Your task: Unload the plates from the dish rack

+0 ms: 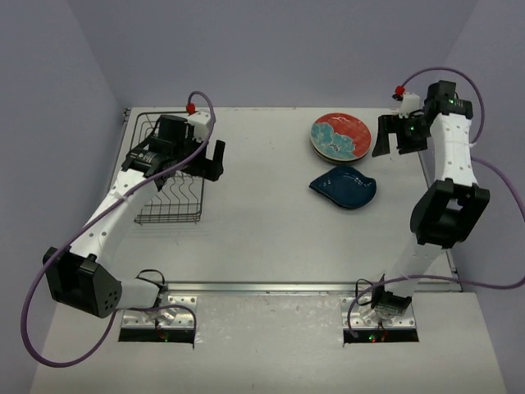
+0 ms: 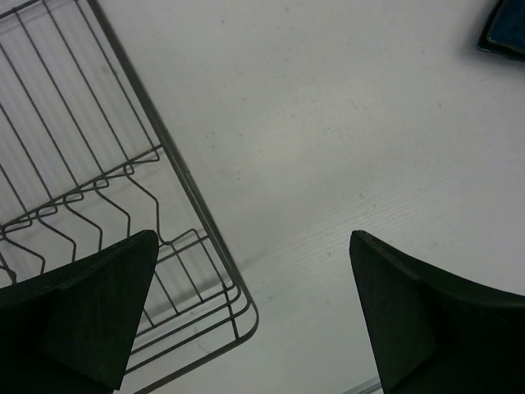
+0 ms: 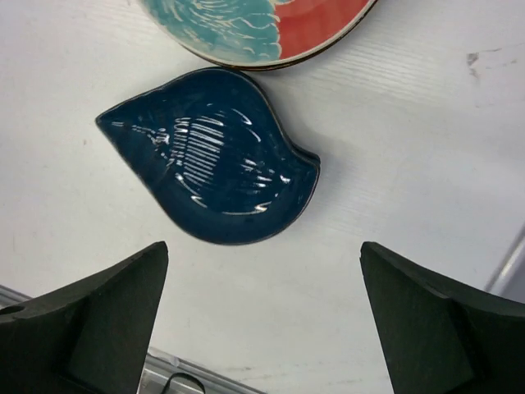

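Rack (image 1: 171, 202) at far left of desk (image 1: 262, 246), close to the left wall. Every wire and prong in view is bare. The left arm hides the rack's far half from above, so I cannot rule out a plate there.

Red plates (image 1: 340, 135) stacked at far right. The count under the top one is unclear. Blue dish (image 1: 344, 187) lies flat just near of them, seemingly not touching.

Left pincer (image 2: 253, 245) hangs over the rack's right rim, spread wide, holding nothing. Right pincer (image 3: 264, 250) is just right of the red plates, also spread wide and empty.

Step, as judged: unloading looks done or nearly so, with both arms free of load.

Next move: look into the hidden part of the rack. If a plate stands there, the left pincer must drop between the prongs, close on the plate's rim and lift straight up clear of the wires. If not, pull both arms back.

Room: a broad bare stretch of desk runs between the rack and the dishes. The right arm works close to the desk's right edge, and the dishes sit near it too.
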Controlling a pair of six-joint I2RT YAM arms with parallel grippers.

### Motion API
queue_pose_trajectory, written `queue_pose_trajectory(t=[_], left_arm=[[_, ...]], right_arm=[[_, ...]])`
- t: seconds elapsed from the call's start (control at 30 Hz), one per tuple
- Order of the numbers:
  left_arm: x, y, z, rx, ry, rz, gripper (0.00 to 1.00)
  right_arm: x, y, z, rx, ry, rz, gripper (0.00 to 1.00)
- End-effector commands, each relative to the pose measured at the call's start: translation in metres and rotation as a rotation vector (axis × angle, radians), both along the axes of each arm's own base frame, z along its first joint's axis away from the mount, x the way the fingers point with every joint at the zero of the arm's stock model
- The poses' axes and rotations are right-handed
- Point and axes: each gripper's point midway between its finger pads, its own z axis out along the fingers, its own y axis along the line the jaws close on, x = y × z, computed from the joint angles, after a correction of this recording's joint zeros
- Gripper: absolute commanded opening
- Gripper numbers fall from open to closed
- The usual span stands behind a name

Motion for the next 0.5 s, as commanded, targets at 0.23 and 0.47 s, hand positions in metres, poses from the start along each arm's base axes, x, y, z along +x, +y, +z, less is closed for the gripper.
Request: queue_pose_trajectory(t=[0.23,0.47], left_arm=[[-0.015,0.055,0.011,-0.017,-0.164,0.206,1.0],[-0.038,0.079,0.025,0.043,-0.273,0.275,1.0]], right_arm=[[-0.075,0.044,0.112,0.015,-0.645,-0.115,0.99],[-0.121,0.061,0.082,-0.019,-0.72,-0.04,0.99]])
